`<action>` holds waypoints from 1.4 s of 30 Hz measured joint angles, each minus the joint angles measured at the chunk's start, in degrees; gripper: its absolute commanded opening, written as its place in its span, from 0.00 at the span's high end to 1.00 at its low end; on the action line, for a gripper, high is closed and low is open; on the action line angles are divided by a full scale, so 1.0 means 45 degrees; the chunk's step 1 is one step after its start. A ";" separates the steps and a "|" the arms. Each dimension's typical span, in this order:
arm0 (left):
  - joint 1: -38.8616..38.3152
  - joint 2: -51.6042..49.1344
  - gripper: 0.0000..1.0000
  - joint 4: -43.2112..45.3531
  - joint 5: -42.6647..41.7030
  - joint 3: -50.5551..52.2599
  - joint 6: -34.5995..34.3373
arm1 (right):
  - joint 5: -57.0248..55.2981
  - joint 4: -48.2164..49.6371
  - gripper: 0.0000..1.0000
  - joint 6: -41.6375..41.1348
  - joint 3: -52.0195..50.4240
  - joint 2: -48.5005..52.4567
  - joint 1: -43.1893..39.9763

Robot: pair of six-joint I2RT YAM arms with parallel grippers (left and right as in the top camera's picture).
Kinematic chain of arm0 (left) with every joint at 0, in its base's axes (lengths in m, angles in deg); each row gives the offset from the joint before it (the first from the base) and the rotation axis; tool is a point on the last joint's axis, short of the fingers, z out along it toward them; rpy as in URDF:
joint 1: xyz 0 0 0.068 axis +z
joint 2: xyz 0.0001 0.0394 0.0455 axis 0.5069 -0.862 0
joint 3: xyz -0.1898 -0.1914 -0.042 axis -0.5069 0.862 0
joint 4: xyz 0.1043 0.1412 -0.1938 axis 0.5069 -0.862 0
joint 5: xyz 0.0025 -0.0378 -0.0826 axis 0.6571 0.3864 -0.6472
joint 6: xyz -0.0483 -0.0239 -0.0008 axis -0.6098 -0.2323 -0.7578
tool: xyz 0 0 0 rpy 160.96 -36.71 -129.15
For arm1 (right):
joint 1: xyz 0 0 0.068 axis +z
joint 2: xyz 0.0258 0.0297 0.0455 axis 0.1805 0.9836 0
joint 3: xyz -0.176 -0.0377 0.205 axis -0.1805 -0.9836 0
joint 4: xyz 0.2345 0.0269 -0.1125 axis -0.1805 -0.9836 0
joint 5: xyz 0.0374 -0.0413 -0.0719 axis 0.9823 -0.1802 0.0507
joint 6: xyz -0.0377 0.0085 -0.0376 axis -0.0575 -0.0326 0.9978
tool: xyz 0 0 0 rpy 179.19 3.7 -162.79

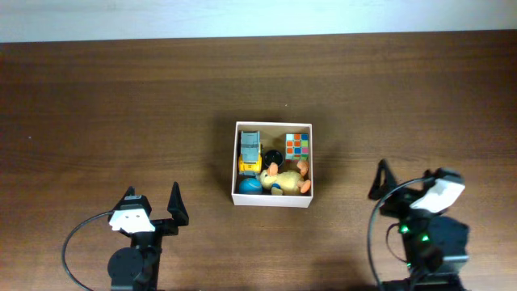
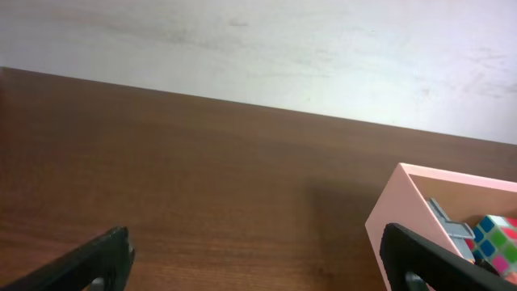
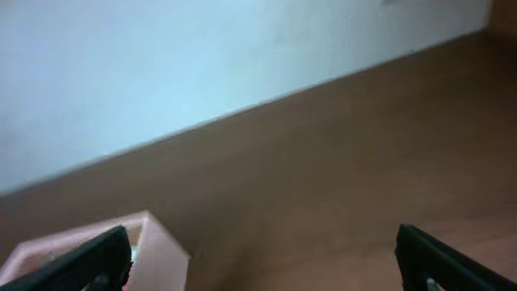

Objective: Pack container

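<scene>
The container (image 1: 275,124), a square white-walled cardboard box, sits at the middle of the brown table. Inside lie a toy truck (image 1: 250,150), a coloured puzzle cube (image 1: 297,145), a yellow plush duck (image 1: 283,181) and a blue ball (image 1: 248,186). My left gripper (image 1: 152,200) stands open near the front left, apart from the box. My right gripper (image 1: 410,182) stands open at the front right, also apart. In the left wrist view the open gripper (image 2: 258,263) frames bare table, with the container (image 2: 404,210) and cube (image 2: 497,238) at right. In the right wrist view the open gripper (image 3: 262,259) has the container (image 3: 161,250) at lower left.
A pale wall (image 2: 258,48) runs along the table's far edge. Dark cables (image 1: 73,242) loop beside each arm base at the front.
</scene>
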 measured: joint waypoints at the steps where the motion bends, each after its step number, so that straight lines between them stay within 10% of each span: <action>1: 0.0000 0.0000 0.01 0.0000 -0.0005 0.0000 0.0000 | 0.0131 0.0316 0.01 0.0078 -0.0491 -0.0277 0.0068; 42: 0.0000 0.0000 0.01 0.0000 0.0000 0.0005 0.0000 | 0.1020 0.0447 0.01 0.0588 -0.3366 -0.3633 0.0695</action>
